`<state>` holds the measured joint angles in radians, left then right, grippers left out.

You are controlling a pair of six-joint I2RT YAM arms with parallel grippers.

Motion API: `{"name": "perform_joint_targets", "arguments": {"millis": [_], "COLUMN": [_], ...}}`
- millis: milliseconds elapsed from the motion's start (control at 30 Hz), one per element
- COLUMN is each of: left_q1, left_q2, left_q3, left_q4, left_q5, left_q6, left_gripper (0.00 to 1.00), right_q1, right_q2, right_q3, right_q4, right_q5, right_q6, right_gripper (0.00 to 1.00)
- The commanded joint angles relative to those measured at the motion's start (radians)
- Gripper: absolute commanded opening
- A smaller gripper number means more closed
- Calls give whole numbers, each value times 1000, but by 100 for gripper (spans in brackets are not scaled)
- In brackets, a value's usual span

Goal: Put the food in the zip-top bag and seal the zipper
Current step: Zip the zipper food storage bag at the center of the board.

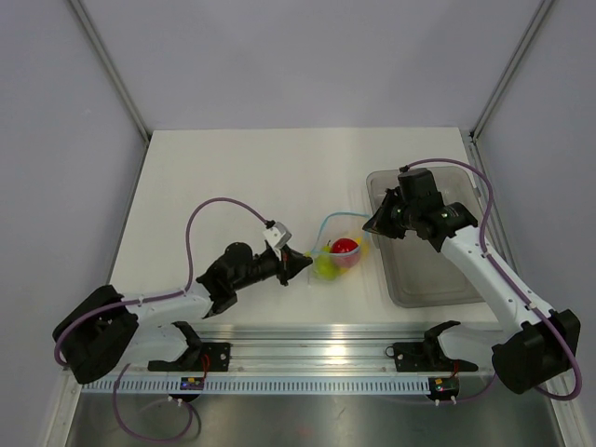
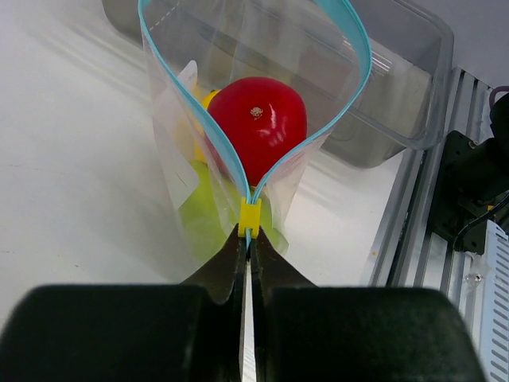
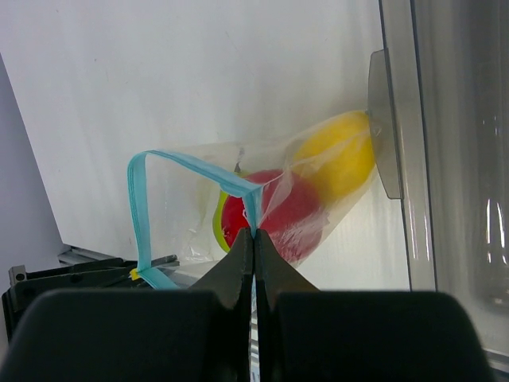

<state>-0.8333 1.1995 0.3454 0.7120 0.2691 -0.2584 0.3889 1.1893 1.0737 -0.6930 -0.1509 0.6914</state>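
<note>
Now | left hand [image 2: 248,237] clamped on zipper [image 3: 140,215] | right hand [image 3: 254,235] likewise | bag [image 2: 171,171] between

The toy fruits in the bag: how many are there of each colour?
Red fruit: 1
Yellow fruit: 1
Yellow-green fruit: 1
Total: 3, all inside the zip-top bag
</note>
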Motion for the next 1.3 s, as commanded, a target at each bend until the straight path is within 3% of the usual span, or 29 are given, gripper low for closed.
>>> {"name": "perform_joint_targets", "arguments": {"millis": [0,133,200,267,400,500,733,833,1000,1267], "left_q1": [-4,-3,8,52,172,226,263,270,276,298], "left_q2": [-73,-139,-169,-170,-138,-89,15,37,31,8], "left_q3": [49,70,87,130,227,335,543,576,581,603], "left_q4": [-18,-80,-144,-222,-347,-489,-801,-833,-856,-933], "left_q5": [-33,-27,-1,120,388,540,722,766,760,760], "left_q6": [59,135,175,231,252,323,473,487,502,551], "left_gripper": [0,0,0,0,0,0,0,0,0,0], "right_q1": [-2,-2,-1,-2,10,45,241,318,367,373], "right_q2": [-31,-31,-33,-36,-24,12,53,46,-66,12], "right_q3": [20,26,54,95,256,333,420,396,156,172], "right_q4": [10,1,-25,-55,-158,-201,-149,-54,291,283], "right_q5": [-1,-22,-35,-39,-71,-98,-72,-97,-222,-340], "right_q6": [11,-44,-84,-141,-272,-383,-596,-729,-938,-1049], "right_gripper": [0,1,15,30,50,59,61,61,62,57]}}
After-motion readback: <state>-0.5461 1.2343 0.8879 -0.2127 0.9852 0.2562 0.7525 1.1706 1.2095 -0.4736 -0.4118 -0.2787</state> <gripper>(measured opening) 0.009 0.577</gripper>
